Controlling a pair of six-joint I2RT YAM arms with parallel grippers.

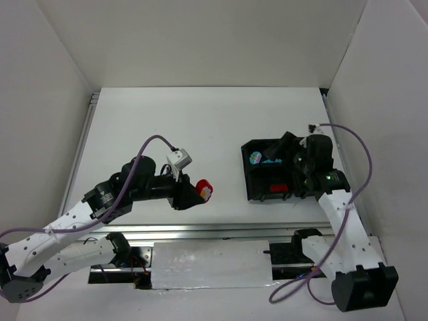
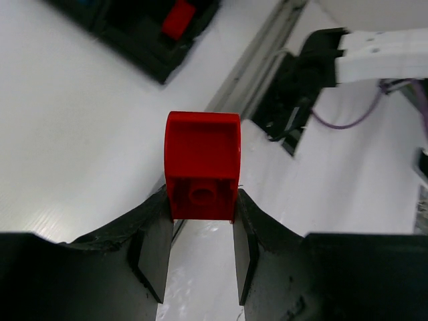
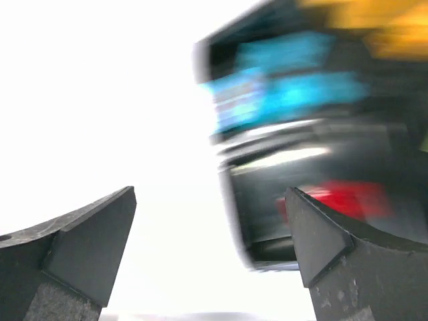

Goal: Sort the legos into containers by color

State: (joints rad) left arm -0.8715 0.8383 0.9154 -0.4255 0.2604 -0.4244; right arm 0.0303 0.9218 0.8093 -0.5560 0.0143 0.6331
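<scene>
**brickhead:** The left end effector (image 2: 202, 208) is pinching a red brick (image 2: 202, 164) by its two flat side walls. The grip sits low, near the single stud, and the rounded end sticks out past the fingertips. The brick looks lifted off the surface (image 1: 200, 120).

**yam_fan:** Probably a good spot to grab. The brick is hard, light plastic, so it won't crush, but it's glossy and could slip if tilted. Flat sides beat that curved top.

**brickhead:** The black tray (image 1: 245, 172) lies ahead of that end effector, well apart. One compartment already holds another red piece (image 1: 277, 186), which looks like the match.

**yam_fan:** The right end effector (image 3: 210, 234) is spread wide with nothing between its fingers. The tray is just ahead of it. That view is blurry, but a cyan brick (image 3: 281, 93) shows.
</scene>
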